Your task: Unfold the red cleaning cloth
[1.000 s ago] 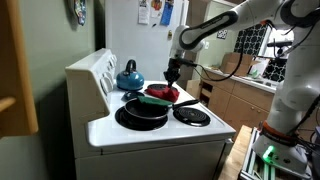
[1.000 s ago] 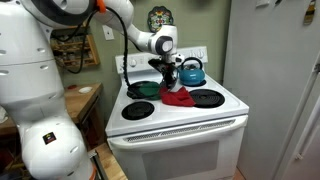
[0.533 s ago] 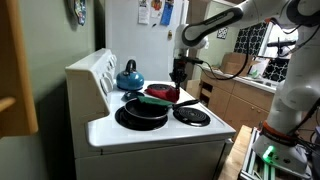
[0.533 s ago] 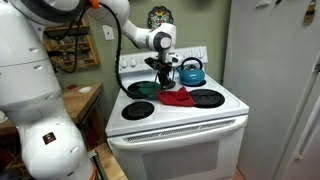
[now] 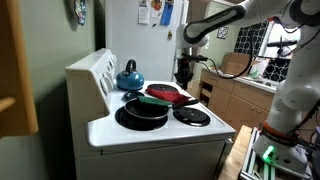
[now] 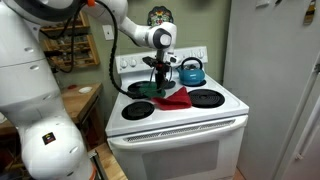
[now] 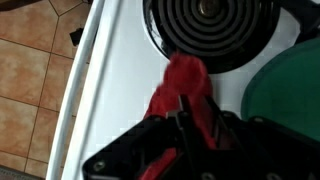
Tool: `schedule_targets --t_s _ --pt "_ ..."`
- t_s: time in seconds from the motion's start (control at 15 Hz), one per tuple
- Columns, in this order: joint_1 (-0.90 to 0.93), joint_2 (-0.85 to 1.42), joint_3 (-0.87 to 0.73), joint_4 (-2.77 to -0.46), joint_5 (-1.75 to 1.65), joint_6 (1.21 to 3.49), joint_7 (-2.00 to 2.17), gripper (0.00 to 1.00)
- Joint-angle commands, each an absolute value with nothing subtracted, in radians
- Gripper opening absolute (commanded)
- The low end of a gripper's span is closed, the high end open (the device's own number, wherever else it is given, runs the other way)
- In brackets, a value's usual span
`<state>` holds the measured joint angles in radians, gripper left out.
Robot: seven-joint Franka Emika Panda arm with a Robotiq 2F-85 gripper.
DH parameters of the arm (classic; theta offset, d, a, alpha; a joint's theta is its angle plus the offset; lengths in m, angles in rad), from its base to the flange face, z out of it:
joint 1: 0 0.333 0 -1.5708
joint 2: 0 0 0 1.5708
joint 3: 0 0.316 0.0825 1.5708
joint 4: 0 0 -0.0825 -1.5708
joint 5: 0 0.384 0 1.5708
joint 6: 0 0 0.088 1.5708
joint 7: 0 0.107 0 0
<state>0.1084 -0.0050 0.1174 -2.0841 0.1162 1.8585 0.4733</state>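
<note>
I see the claw (image 7: 193, 126) opening over one end of the red cleaning cloth (image 7: 183, 82). The free end hangs over the stovetop (image 7: 120, 80), at the coil burner (image 7: 212, 30) edge.

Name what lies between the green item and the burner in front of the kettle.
The red cleaning cloth, under the hand, fills that stretch in an exterior view.

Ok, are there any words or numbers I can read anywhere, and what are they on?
No text can be read here.
Papers on the fridge: too small and blurred to read.
Stove back panel: no legible markings.
The red cleaning cloth: plain, no label showing.
</note>
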Motion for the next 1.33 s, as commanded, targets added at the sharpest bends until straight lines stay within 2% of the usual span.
schedule_targets --t_s 0.0,0.2,0.4,0.47,0.6,0.8,1.07,1.27 --pt "0.110 -0.038 0.117 -2.087 0.050 1.862 0.486 0.52" --pt "0.105 -0.064 0.115 -2.095 -0.018 1.952 0.443 0.75" --pt "0.085 -0.065 0.096 -2.148 -0.057 2.176 0.350 0.97" --pt "0.077 -0.061 0.085 -2.164 -0.011 2.269 0.316 1.00" --pt "0.067 -0.041 0.067 -2.208 0.084 2.427 0.232 1.00" --pt "0.056 -0.012 0.048 -2.242 0.258 2.509 0.073 1.00" --pt "0.033 0.020 0.034 -2.244 0.441 2.425 -0.128 1.00" --pt "0.014 0.040 0.025 -2.237 0.432 2.355 -0.191 1.00"
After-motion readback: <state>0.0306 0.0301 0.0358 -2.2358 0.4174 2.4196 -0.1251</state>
